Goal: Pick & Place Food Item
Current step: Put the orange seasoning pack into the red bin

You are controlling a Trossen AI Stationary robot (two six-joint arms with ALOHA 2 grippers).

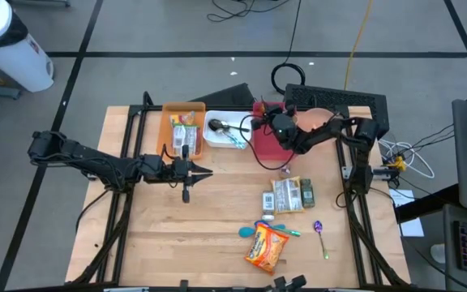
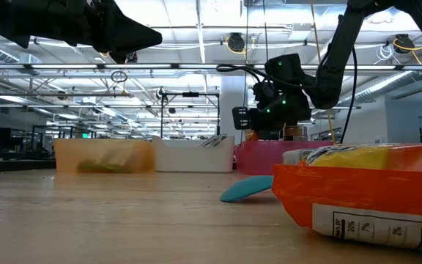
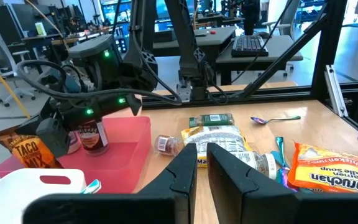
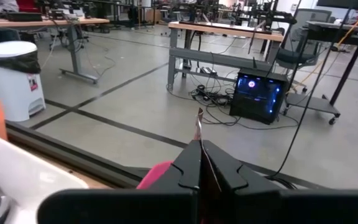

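Your left gripper hung nearly clenched on nothing, the orange bin behind it, the Maruchan noodle packet ahead and off to one side. Your right gripper was pinched on a thin wrapper (contents unclear) above the red bin. You were over the bin's back left edge, not yet releasing.

Right gripper above pink bin; left gripper over bare table.
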